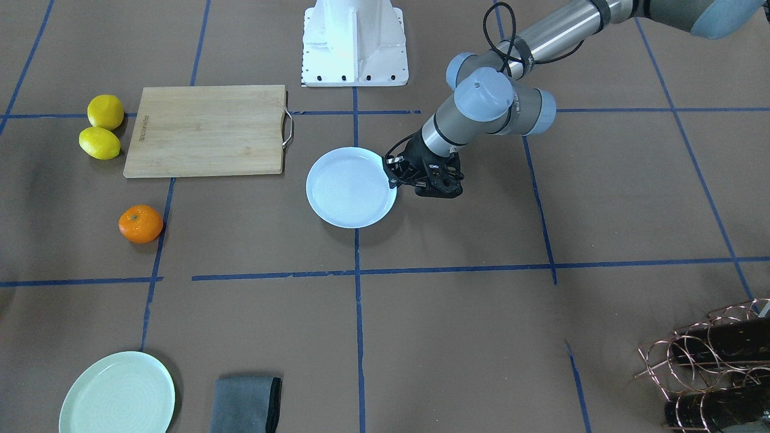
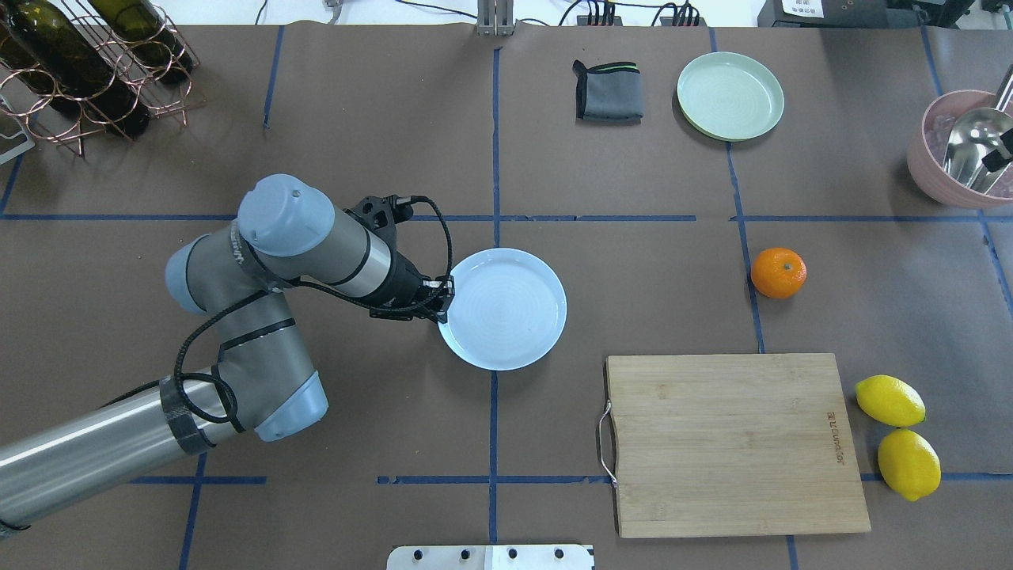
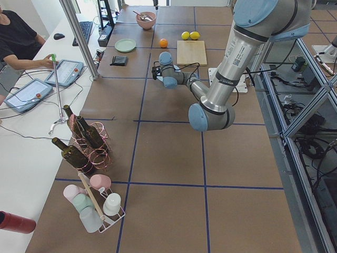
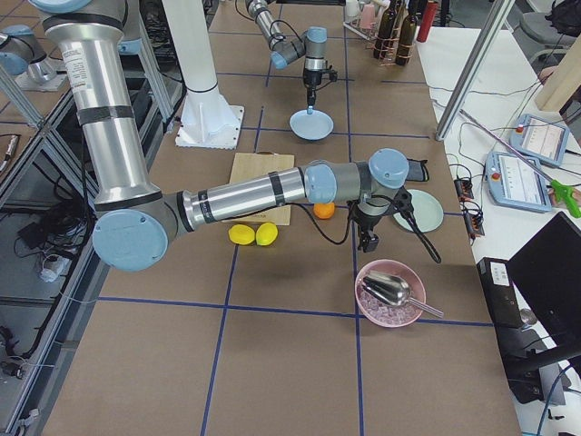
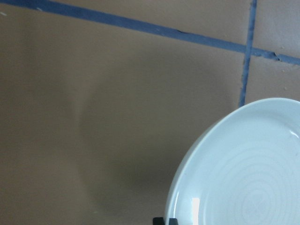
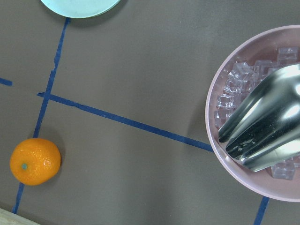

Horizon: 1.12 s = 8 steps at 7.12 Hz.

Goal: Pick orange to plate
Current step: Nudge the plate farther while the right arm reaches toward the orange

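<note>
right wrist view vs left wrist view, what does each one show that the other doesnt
Only the right wrist view shows the orange, a pink bowl of ice with a metal scoop, and the edge of a mint-green plate. Only the left wrist view shows the white plate. Both show the brown table crossed by blue tape lines.

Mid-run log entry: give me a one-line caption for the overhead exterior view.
Left gripper on the plate's rim; orange rests on the table beyond the cutting board.
</note>
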Each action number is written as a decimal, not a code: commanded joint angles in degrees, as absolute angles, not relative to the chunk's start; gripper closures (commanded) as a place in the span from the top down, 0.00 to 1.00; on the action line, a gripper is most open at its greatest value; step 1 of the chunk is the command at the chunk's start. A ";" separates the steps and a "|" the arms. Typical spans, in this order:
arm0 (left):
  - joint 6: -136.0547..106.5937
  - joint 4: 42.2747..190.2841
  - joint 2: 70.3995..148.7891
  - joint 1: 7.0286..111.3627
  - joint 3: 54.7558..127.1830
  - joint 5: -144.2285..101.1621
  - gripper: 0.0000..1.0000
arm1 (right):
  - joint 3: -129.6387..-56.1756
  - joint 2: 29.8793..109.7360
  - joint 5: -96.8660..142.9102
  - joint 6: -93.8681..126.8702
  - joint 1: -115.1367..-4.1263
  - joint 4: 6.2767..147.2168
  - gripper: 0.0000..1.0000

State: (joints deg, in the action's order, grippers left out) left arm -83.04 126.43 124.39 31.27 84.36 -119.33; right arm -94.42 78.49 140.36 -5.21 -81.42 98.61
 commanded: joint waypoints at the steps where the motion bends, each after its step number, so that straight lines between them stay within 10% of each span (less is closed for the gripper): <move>1: -83.32 126.21 124.63 30.06 83.76 -117.60 0.00 | -94.31 78.49 140.36 -5.27 -81.39 98.61 1.00; 6: -83.58 125.68 122.08 30.15 85.96 -117.42 0.00 | -94.31 78.49 140.36 -5.19 -81.21 98.61 1.00; 8: -83.41 125.86 122.17 30.23 86.48 -117.42 0.85 | -94.57 78.31 140.36 -5.19 -81.04 98.61 1.00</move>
State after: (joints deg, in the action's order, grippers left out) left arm -83.47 125.76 122.15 30.19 86.15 -117.42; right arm -94.43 78.43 140.36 -5.19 -81.14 98.61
